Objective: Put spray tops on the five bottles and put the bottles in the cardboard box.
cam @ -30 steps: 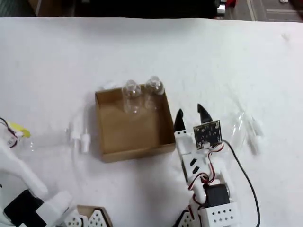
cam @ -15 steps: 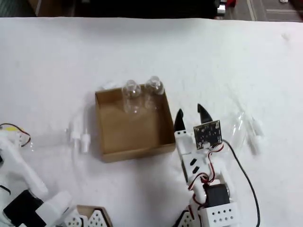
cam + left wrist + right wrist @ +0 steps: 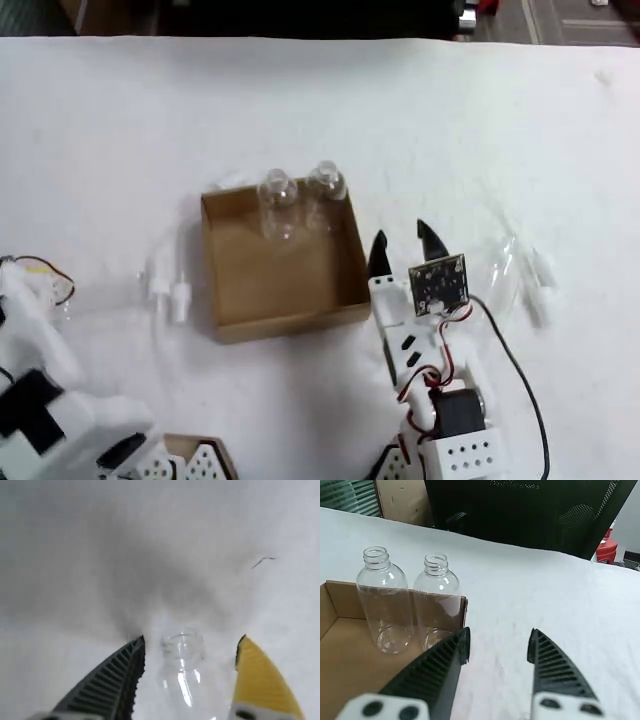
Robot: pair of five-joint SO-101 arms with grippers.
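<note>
Left pincer [image 3: 191,640]: jaws spread wide, one finger dark grey and one yellow, straddling the open neck of a clear bottle [image 3: 182,672] lying on the white table [image 3: 100,540]; neither finger touches it. Right pincer [image 3: 400,236]: jaws apart, empty, just beside the right wall of the cardboard box [image 3: 285,322]. Two uncapped bottles [image 3: 277,200] [image 3: 325,190] stand upright side by side against the far wall of the box. Two spray tops [image 3: 165,290] lie near the box's left side. More spray tops [image 3: 540,275] lie well right of the right pincer.
</note>
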